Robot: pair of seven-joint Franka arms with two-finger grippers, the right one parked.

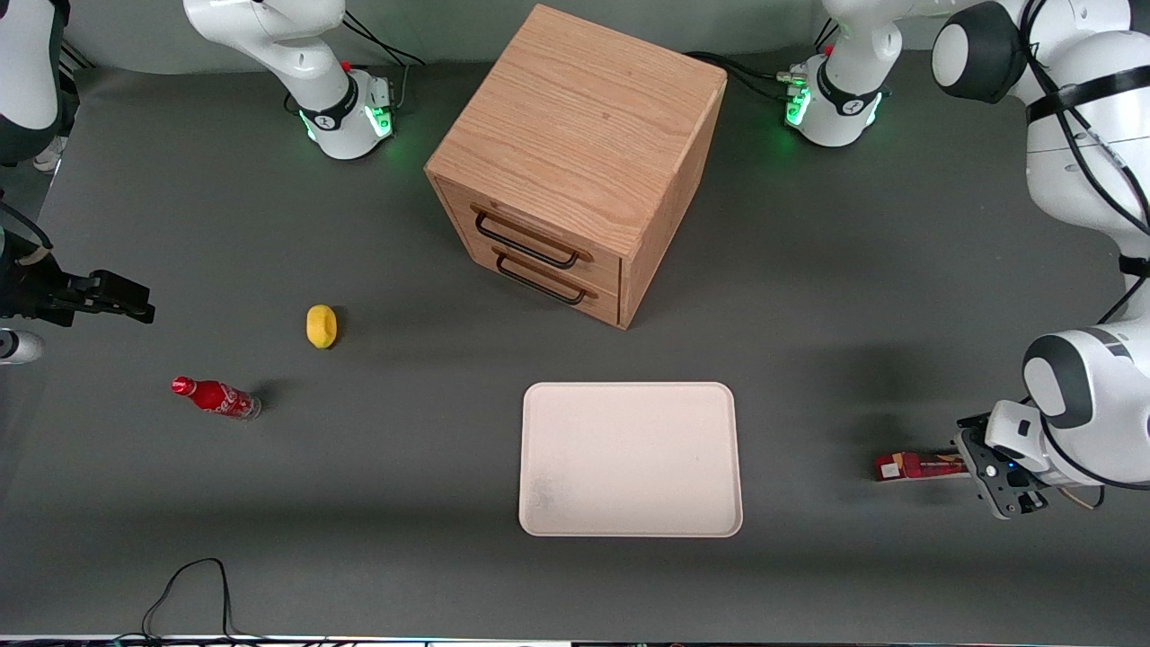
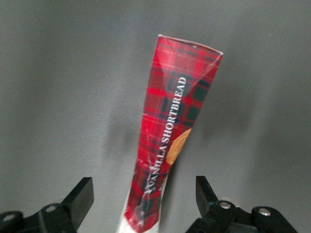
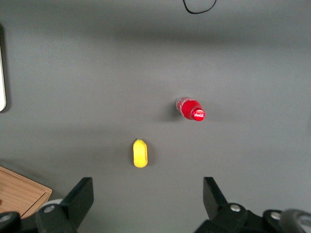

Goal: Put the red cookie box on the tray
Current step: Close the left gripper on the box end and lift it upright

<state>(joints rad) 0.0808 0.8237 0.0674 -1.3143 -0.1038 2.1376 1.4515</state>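
Nearest the front camera: a black cable looped on the grey table surface, close to the table's near edge.

Large flat cream-white rectangular tray with rounded corners and a low rim: lies flat on the table, nearer the camera than the light oak two-drawer cabinet with dark wire handles, whose drawers are both shut.

Long, slim red tartan cardboard cookie box lettered "VANILLA SHORTBREAD": lies flat on the table toward my working arm's end, well apart from the tray and not on it. One end points toward the tray; the other runs in under my wrist.

My black two-finger gripper: low over the box at the end away from the tray. My jaws stand wide apart, one finger on each side of the box, with table showing between each finger and the cardboard. Neither finger touches the box; I grip nothing.

Small red cola bottle with a red cap: lying on its side toward the parked arm's end of the table.

Small yellow oval object: near the bottle, somewhat farther from the front camera, apart from it.
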